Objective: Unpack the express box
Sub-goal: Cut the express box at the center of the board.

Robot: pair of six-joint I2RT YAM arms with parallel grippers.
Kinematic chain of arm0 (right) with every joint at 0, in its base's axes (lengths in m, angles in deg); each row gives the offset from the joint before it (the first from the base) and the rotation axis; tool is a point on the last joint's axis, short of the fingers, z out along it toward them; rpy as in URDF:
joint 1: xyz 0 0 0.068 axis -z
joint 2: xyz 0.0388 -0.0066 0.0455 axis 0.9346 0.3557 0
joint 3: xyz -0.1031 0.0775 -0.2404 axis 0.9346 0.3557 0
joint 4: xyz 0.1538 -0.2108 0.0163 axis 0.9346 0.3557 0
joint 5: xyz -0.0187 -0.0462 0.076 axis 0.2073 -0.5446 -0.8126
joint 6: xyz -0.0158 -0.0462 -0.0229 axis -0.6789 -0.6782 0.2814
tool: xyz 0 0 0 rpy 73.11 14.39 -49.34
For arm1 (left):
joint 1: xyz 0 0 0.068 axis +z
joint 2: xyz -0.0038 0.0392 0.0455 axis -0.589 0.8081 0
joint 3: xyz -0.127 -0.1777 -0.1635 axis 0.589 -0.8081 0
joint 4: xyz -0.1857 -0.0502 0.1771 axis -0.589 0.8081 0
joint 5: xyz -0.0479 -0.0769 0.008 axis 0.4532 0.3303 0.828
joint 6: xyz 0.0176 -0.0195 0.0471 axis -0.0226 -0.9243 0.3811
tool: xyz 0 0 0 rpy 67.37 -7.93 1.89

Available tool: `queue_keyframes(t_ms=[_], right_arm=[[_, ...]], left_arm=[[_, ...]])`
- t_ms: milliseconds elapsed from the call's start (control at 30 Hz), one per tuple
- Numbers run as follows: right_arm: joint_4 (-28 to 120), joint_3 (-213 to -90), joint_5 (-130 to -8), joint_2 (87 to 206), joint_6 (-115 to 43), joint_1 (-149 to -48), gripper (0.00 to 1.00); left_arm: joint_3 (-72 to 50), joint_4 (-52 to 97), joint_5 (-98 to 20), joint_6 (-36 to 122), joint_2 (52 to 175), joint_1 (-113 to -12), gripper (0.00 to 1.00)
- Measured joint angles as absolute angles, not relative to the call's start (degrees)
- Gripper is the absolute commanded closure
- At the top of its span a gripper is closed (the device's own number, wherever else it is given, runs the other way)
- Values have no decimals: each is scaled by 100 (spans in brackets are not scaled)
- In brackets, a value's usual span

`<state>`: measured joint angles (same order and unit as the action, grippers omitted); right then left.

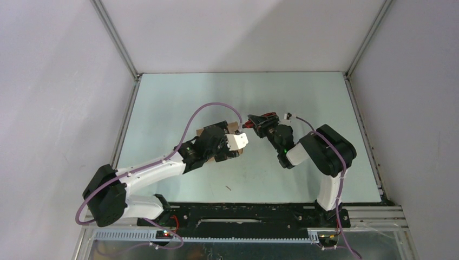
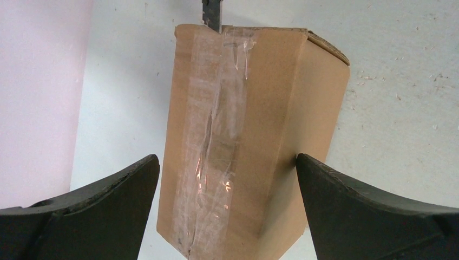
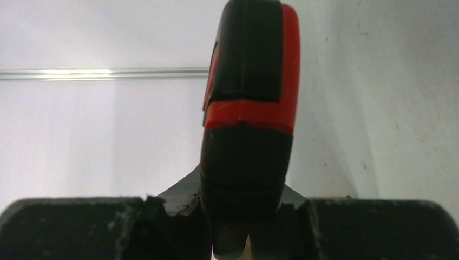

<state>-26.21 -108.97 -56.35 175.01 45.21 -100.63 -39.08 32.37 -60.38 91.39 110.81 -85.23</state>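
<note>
Your left gripper (image 2: 227, 179) is spread wide, fingers (image 2: 97, 206) either side of the box (image 2: 243, 135); contact w/ the cardboard can't be told. Box sits mid-table (image 1: 303, 97), taped seam up. Your right gripper (image 3: 241, 216) pinches the red-and-black knife (image 3: 249, 108). A dark metal tip (image 2: 211, 13) meets the box's far edge at the tape (image 2: 216, 124).

From overhead, the express box (image 1: 204, 131) lies mostly hidden beneath the left end effector (image 1: 230, 146); the utility knife (image 3: 249, 108) runs off the right-wrist frame, its blade tip unseen.
</note>
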Motion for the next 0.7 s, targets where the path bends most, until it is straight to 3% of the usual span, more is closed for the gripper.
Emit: queue_keyframes(t_ms=[700], right_arm=[[-2324, -10232, -5904, 16766, 3668, -10172, 100]], left_arm=[[-3911, 3034, -6030, 8525, 11134, -8427, 0]])
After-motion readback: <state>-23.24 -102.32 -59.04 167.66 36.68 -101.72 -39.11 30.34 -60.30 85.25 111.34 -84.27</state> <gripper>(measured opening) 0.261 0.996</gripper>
